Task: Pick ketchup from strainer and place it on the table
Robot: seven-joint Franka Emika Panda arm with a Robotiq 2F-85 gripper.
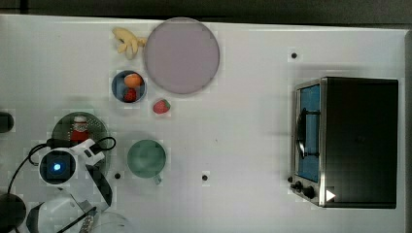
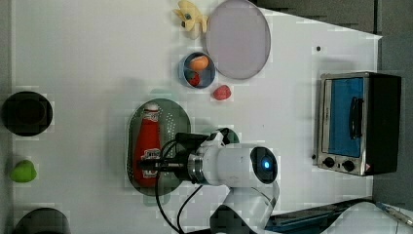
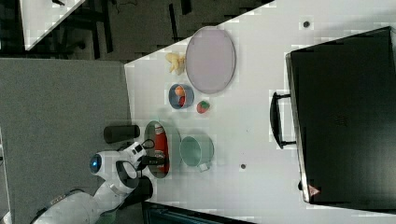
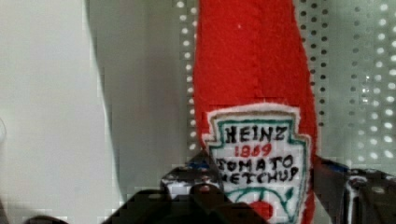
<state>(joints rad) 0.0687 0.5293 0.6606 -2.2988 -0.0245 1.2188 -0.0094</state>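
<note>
We see the Heinz ketchup bottle [image 4: 254, 93] lying lengthwise in the strainer [image 2: 173, 122]; our gripper [image 4: 261, 186] straddles its labelled lower body crosswise, fingers either side, already clamped on it.

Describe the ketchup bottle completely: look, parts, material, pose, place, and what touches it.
The ketchup is a red bottle that looks like stitched felt, with a white cap and a white label reading Heinz Tomato Ketchup above a small tomato picture. It lies flat on its side inside the pale green perforated strainer, along the strainer's length, cap toward the left view's top. The end effector straddles its label end, one finger on either side of the body; they already press it.
</note>
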